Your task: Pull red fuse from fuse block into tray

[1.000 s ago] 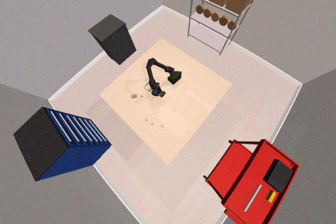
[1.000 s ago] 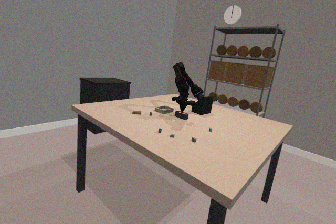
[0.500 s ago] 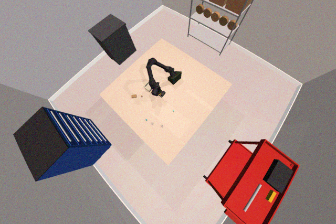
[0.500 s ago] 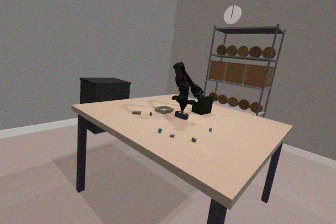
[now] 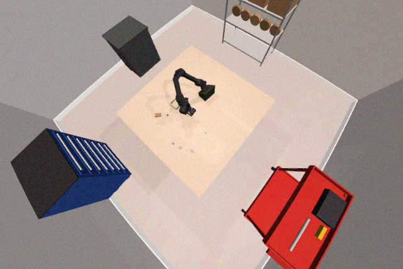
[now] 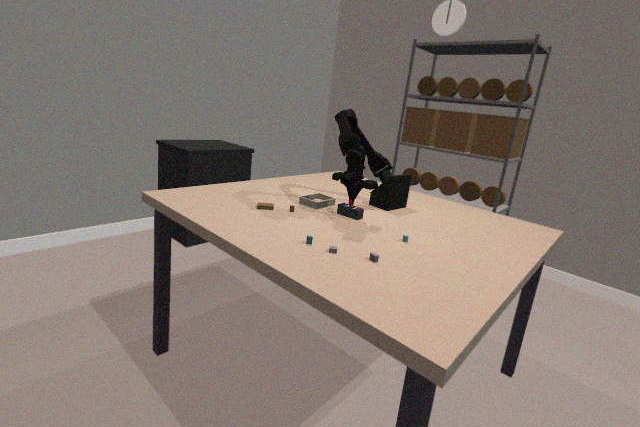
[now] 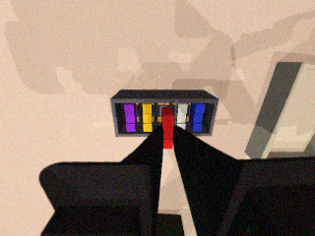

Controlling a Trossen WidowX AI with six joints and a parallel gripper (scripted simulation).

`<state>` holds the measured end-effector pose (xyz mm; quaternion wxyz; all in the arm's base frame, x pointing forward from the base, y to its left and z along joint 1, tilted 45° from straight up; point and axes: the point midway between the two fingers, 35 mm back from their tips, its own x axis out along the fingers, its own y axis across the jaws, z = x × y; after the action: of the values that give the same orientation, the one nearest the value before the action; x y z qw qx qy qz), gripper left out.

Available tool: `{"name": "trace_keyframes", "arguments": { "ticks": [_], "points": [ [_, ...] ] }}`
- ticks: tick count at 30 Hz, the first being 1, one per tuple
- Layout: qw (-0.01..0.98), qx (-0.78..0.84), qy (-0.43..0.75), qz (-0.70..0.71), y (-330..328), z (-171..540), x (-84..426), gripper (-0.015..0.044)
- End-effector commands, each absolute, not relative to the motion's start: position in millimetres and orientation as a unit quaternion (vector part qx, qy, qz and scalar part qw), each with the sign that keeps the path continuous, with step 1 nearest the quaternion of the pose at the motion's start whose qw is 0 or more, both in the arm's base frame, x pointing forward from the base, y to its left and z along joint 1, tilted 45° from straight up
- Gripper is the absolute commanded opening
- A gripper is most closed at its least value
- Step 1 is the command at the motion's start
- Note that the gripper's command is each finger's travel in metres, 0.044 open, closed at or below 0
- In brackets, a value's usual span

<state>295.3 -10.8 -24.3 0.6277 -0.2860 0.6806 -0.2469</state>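
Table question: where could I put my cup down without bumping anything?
The near corner of the table, below the small cubes, looks free, as does the left edge ahead of the brown block. It is crowded around the fuse block, tray and claw.

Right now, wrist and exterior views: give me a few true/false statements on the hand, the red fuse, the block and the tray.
1. The hand is shut on the red fuse. True.
2. The red fuse lies in the tray. False: it is between the fingers, above the fuse block.
3. Purple, yellow, white and blue fuses sit in the block. True.
4. The hand is open. False: it grips the fuse.
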Motion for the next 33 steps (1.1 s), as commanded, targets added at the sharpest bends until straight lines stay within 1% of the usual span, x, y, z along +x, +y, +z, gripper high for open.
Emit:
{"name": "trace_keyframes", "arguments": {
  "ticks": [1, 28, 33],
  "points": [
    [0.629, -0.282, 0.681, -0.247, -9, -23, 295, 0.0],
    [0.628, -0.282, 0.681, -0.247, 11, -3, 296, 0.0],
    [0.63, -0.28, 0.682, -0.243, -7, 15, 303, 0.0]
  ]
}}
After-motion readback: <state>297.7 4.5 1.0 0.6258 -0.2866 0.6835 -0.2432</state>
